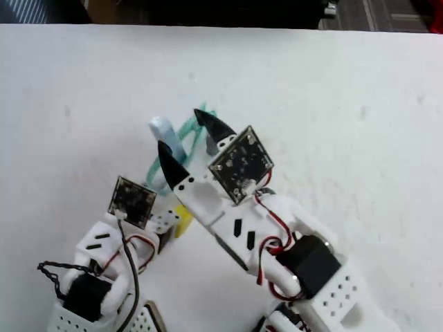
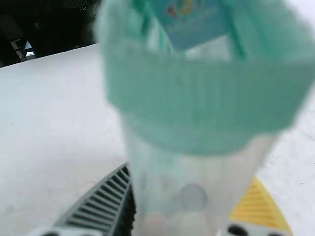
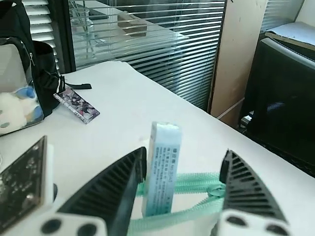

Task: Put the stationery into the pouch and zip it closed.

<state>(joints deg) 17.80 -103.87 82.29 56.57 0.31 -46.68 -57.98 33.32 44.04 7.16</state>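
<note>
left hand [image 2: 191,196]: clenched on the pouch [image 2: 197,98]. the pouch's clear lower wall sits between a black ribbed finger [image 2: 106,206] and a yellow ribbed finger [image 2: 256,209].
right hand [image 1: 178,126]: released, with its two black fingers [image 3: 113,191] spread wide. one finger lies to each side of the pouch's mouth. whether either finger touches the pouch cannot be told.
pouch, position: it lies on the white counter [image 1: 332,104] between the two arms. it is just beyond the left hand, and its mouth is turned toward the right hand.
pale blue block [image 1: 164,131]: it stands upright at the pouch's mouth with its lower end among the teal bands. in the right wrist view it rises in the gap between the spread fingers, nearer one finger than the other.
pouch, material: a soft, clear plastic body with a broad teal-green band around the mouth and narrow teal edging along the seams. the walls are slack and curved, not flat.
block, shape: a slim rectangular bar in a pale blue printed sleeve, with a paler top end.
right hand fingers, shape: tapered to points and matte black, with fine ridges on the inner faces.
counter, surface: white, smooth and matte.
</note>
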